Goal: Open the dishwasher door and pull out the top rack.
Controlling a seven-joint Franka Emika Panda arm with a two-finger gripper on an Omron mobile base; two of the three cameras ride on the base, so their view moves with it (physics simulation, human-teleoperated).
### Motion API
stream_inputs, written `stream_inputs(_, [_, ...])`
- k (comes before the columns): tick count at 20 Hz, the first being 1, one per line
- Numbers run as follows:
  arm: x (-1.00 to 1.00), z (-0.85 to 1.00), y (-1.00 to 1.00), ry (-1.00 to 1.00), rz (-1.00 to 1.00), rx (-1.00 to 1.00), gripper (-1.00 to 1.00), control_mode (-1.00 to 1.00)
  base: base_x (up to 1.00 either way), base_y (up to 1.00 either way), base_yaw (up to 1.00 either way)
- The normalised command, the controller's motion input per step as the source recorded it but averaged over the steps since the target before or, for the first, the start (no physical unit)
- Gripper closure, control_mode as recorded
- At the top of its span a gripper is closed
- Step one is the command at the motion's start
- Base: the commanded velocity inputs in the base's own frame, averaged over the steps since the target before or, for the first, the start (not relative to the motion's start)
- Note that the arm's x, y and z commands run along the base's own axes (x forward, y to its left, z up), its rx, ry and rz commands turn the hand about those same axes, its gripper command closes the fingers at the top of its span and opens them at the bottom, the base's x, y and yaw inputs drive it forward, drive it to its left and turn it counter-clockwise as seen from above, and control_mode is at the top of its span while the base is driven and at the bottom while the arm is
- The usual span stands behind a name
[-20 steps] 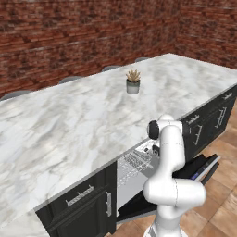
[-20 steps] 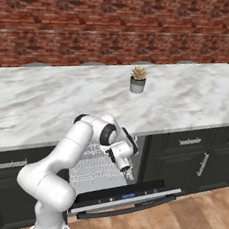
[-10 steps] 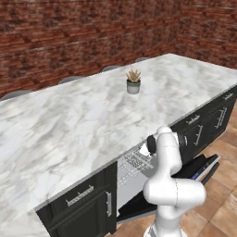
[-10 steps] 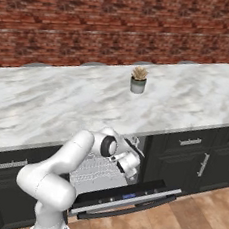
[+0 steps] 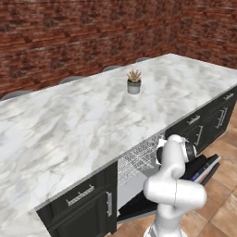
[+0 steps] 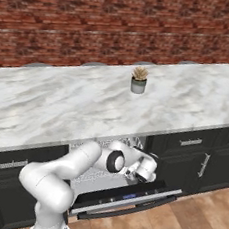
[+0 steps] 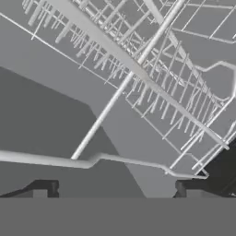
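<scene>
The dishwasher door (image 6: 127, 201) hangs folded down, dark inner face up, also seen low beside the arm as the door (image 5: 206, 169). The top rack (image 5: 139, 157), a white wire basket with upright tines, sits in the opening under the counter; the same rack (image 6: 85, 175) shows behind my forearm. My gripper (image 6: 147, 173) reaches down in front of it, just above the door. In the hand view the gripper (image 7: 115, 189) is open, and the rack's front rim wire (image 7: 133, 162) runs across just beyond the fingertips (image 7: 46, 188), untouched. Rows of tines (image 7: 152, 87) lie further on.
A small potted plant (image 5: 134, 82) stands on the marble counter (image 5: 69, 125) near the back, and it shows as the plant (image 6: 139, 80) too. Black cabinet fronts with silver handles (image 6: 204, 164) flank the dishwasher. Brown tile floor (image 6: 195, 221) lies in front.
The hand has dropped lower and swung in toward the front of the rack, just above the open door. The jaws have stayed wide apart.
</scene>
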Motion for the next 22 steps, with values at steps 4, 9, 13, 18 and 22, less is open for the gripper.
stream_inputs(4, [-0.52,-0.70,-0.52,0.11,0.06,-0.67,-1.00,-1.00,0.00,0.00,0.00])
stream_inputs(9, [-0.39,-0.77,-0.32,0.13,0.02,-0.67,-1.00,-1.00,0.00,0.00,0.00])
stream_inputs(13, [-0.48,-0.69,-0.30,0.09,0.00,-0.66,-1.00,-1.00,0.00,0.00,0.00])
stream_inputs(18, [-0.50,-0.66,-0.34,0.16,0.00,-0.65,-1.00,-1.00,0.00,0.00,0.00])
stream_inputs(22, [-0.49,-0.71,-0.27,0.25,0.01,-0.69,-1.00,-1.00,0.00,0.00,0.00])
